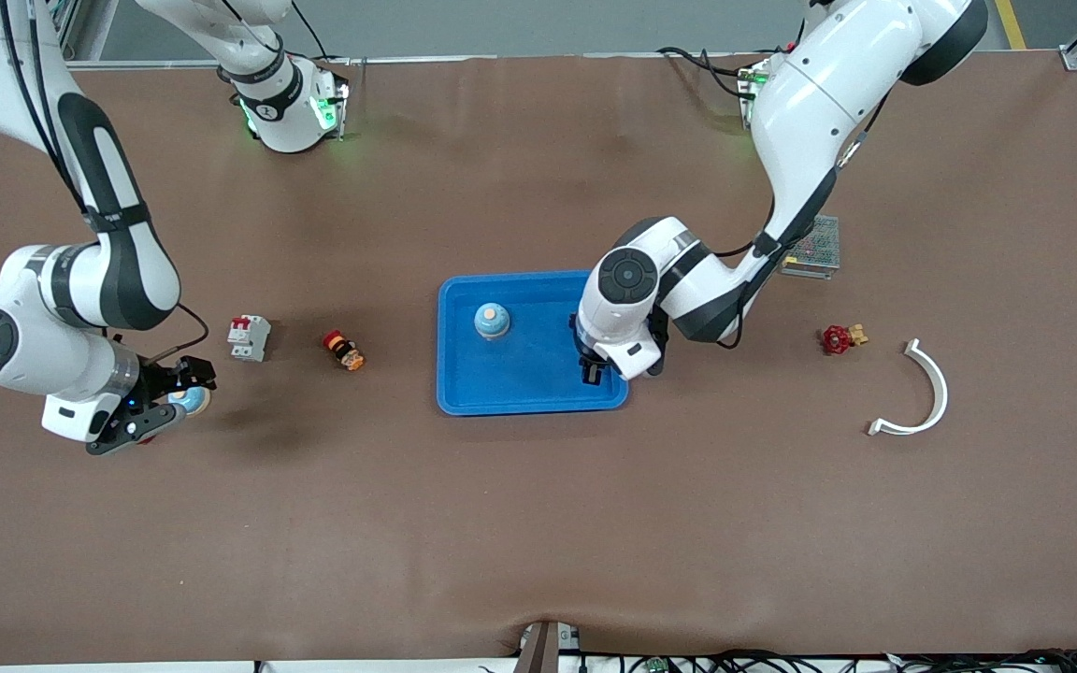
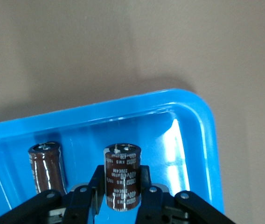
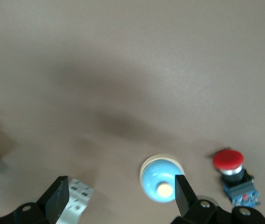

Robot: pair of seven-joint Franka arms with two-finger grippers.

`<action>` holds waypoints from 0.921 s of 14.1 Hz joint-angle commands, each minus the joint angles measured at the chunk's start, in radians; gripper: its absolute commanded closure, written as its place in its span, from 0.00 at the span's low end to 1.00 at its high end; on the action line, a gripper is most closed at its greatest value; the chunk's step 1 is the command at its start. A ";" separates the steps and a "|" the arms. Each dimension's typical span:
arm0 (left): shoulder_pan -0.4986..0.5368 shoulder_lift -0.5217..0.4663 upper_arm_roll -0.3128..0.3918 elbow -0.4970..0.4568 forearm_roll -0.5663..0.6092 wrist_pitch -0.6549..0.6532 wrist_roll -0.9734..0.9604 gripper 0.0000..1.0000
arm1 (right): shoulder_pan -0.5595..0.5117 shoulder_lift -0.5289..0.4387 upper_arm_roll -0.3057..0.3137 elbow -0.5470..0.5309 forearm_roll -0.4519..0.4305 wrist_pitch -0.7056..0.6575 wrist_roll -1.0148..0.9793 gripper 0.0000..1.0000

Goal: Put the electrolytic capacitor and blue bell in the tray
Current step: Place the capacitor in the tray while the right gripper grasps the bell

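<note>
The bright-blue tray (image 1: 538, 374) lies mid-table. A blue bell (image 1: 492, 321) stands in it. My left gripper (image 1: 595, 370) is over the tray's end toward the left arm, shut on a brown electrolytic capacitor (image 2: 122, 177) held upright above the tray floor (image 2: 170, 154). A second brown cylinder (image 2: 46, 168) shows beside it in the tray; I cannot tell whether it is real or a reflection. My right gripper (image 1: 150, 416) is open, well above another blue bell (image 1: 191, 400). In the right wrist view that bell (image 3: 161, 184) lies beside one of the fingers (image 3: 184, 196).
A white circuit breaker (image 1: 249, 337) and a small orange-and-black part (image 1: 344, 350) lie between the right gripper and the tray. A red push-button (image 3: 233, 175) sits by the bell. Toward the left arm's end are a metal mesh box (image 1: 814, 248), a red valve (image 1: 840, 338) and a white curved piece (image 1: 922, 393).
</note>
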 commanded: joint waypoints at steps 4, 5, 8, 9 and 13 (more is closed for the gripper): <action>-0.019 0.040 0.027 0.031 0.013 0.025 -0.021 0.69 | -0.050 0.055 0.018 0.032 -0.039 0.055 -0.095 0.00; -0.019 0.040 0.027 0.042 0.014 0.025 -0.019 0.45 | -0.063 0.067 0.020 0.044 -0.058 0.057 -0.101 0.00; -0.016 0.024 0.027 0.066 0.017 0.020 -0.011 0.00 | -0.079 0.086 0.020 0.044 -0.072 0.074 -0.145 0.00; -0.014 0.019 0.028 0.092 0.020 0.011 -0.008 0.00 | -0.091 0.096 0.020 0.045 -0.072 0.075 -0.173 0.00; 0.013 -0.025 0.027 0.120 0.079 -0.045 0.054 0.00 | -0.108 0.109 0.021 0.000 -0.068 0.118 -0.204 0.00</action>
